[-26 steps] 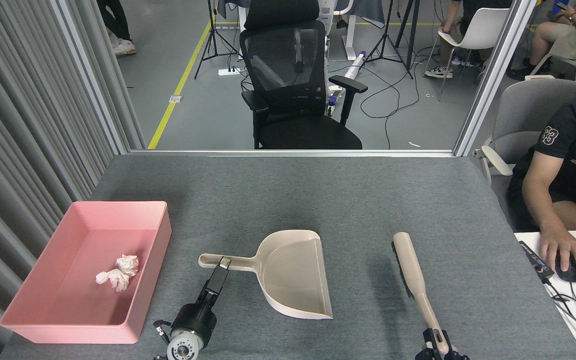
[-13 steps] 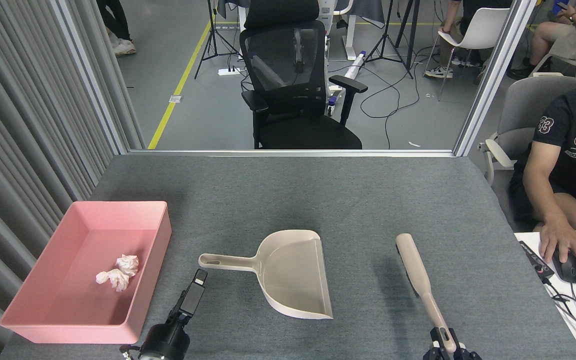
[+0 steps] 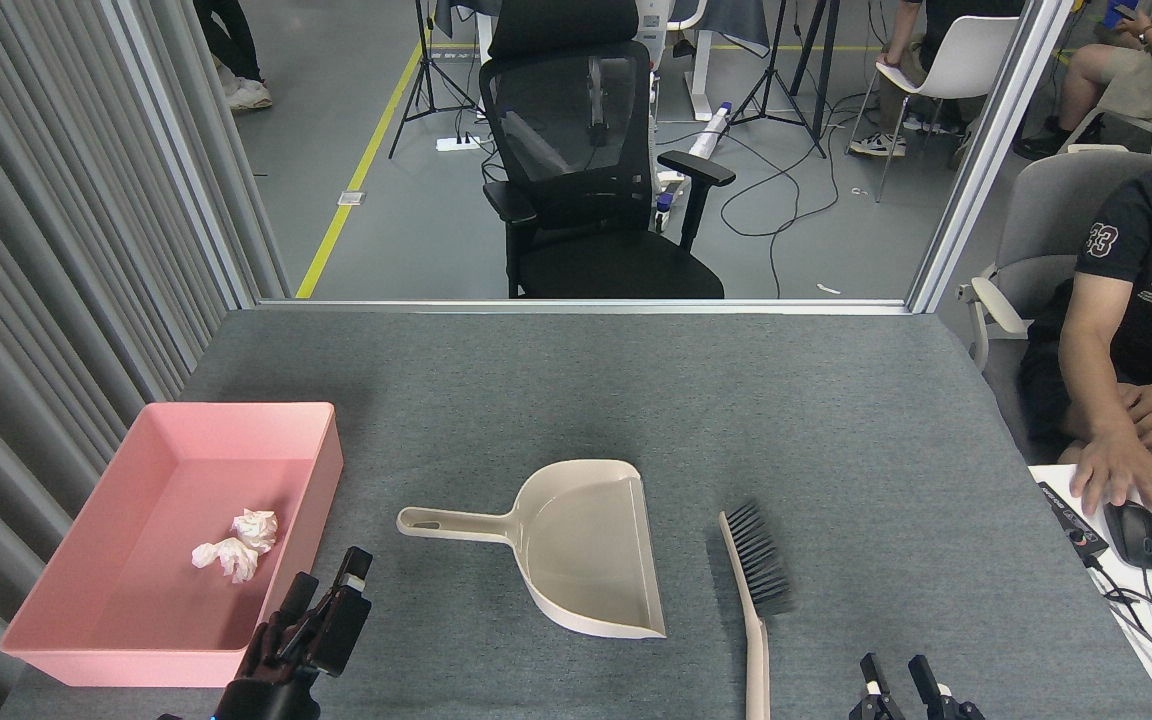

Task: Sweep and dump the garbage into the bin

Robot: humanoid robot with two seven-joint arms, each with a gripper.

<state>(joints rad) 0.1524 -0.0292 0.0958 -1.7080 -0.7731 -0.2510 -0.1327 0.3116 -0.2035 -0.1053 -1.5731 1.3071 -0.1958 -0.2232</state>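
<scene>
- Two wads of tissue (image 3: 236,545), the garbage, sit inside the pink bin (image 3: 56,610) at the table's near left, so the dumping looks done and what's left is probably just clearing the arms away.
- The left gripper (image 3: 336,605) hangs just beside the bin's near right corner, holding nothing; the fingers seem parted, though it's dark and hard to read.
- The right gripper (image 3: 898,680) pokes up at the bottom edge, two prongs apart, empty.
- The brush (image 3: 754,590) lies flat between dustpan (image 3: 586,550) and right gripper, long axis running toward the robot, bristles at the far end facing right. The right arm is plainly the nearer one.
- The dustpan is empty, handle pointing left, closer to the left gripper.
- Cut off: the brush handle's end runs out the bottom of the frame, and most of both arms.
</scene>
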